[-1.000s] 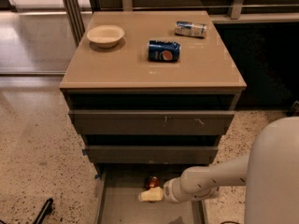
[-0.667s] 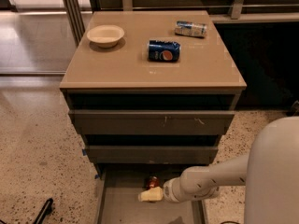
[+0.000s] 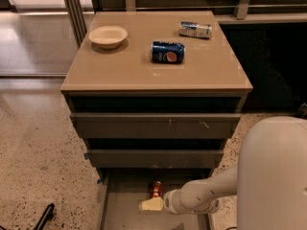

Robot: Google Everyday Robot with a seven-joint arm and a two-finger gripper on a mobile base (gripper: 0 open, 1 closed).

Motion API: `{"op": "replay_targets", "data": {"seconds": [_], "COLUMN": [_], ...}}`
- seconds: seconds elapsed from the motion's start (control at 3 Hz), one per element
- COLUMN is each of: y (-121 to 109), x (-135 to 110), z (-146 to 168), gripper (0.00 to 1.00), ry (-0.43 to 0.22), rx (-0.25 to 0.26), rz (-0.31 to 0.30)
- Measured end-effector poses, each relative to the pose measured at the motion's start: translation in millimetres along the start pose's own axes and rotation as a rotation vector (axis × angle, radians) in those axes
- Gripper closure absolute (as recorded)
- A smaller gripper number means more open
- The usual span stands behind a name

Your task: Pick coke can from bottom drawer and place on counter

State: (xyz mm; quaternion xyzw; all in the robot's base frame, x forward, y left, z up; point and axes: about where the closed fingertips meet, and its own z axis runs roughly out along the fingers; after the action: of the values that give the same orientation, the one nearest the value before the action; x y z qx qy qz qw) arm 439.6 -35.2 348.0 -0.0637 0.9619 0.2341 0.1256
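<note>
The coke can (image 3: 156,189), small and red-orange, lies in the open bottom drawer (image 3: 124,210) near its back. My gripper (image 3: 149,204) reaches into the drawer from the right, its pale tip just in front of and below the can. The white arm runs back to the right. The tan counter (image 3: 144,63) tops the cabinet above.
On the counter lie a dark blue Pepsi can (image 3: 168,52), a blue-and-white can (image 3: 195,29) at the back right and a cream bowl (image 3: 108,36) at the back left. Two wider drawers (image 3: 153,126) are shut above. My white body (image 3: 273,176) fills the lower right.
</note>
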Motion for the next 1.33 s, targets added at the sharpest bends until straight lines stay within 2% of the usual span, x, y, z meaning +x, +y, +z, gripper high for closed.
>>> {"op": "replay_targets", "data": {"seconds": [0.67,1.0,1.33], "y": [-16,-16,-34], "x": [-66,-66,-53], "z": [31,31,43], "gripper": [0.0,0.0,0.0], "ry": [-0.223,-0.223,-0.194], "rx": [0.093,0.093,0.131], "rz": [-0.023,-0.022,0.019]}}
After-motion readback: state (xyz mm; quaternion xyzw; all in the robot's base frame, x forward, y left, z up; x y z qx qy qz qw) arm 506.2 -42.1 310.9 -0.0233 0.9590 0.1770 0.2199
